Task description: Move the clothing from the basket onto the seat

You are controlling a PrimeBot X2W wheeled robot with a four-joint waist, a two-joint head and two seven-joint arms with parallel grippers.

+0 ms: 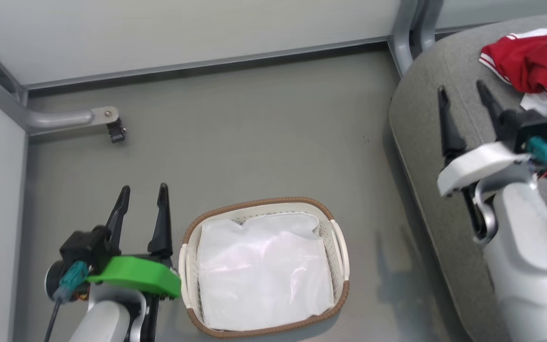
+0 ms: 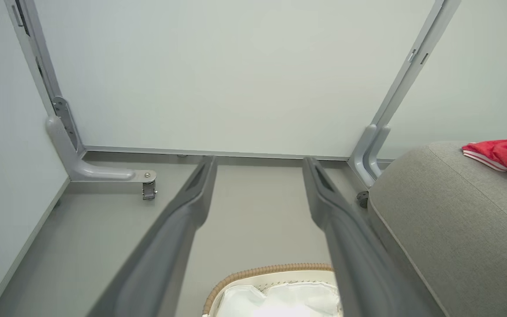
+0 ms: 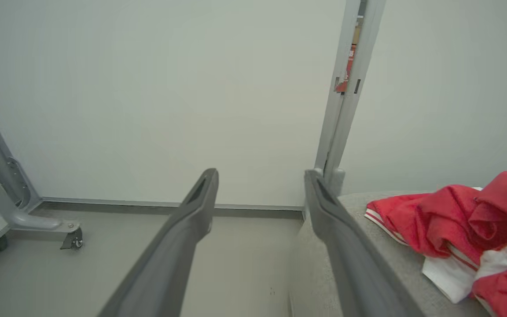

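**Head view, L to R.**

- **(a)** left gripper (image 1: pixel 143 189): near left, above the floor (image 1: pixel 254 133). Jaws spread wide, nothing btwn them. It sits just beside the basket's left handle, not touching.
- **(b)** basket (image 1: pixel 254 203): on the floor, near centre. Inside lies the white liner (image 1: pixel 264 270), w/ no red fabric on it.
- **(c)** seat (image 1: pixel 420 123): grey cushion at right, its rounded edge apart from the basket.
- **(d)** right gripper (image 1: pixel 460 88): over the seat's left part. Jaws likewise wide apart and empty, fingers pointing far.
- **(e)** clothing (image 1: pixel 530 61): red-and-white heap lying on the seat, far right, cut by the picture's edge.

**Key relation.** The clothing lies to the right of the right jaws and slightly farther off, near but not touching. The right arm is much the nearer; the left sits on the basket's other side. The heap's long axis appears to run near–far along the seat, though the cut-off at the edge leaves this uncertain. As the clothing rests on the seat and the basket holds the liner alone, the task prob. stands complete. Any coming move is likely a withdrawal, not a grasp.

**Counts.** Grippers 2; basket 1; liner 1; seat 1. Garments approx. 2, bunched so the boundary btwn them is hard to trace. Garments in basket 0.
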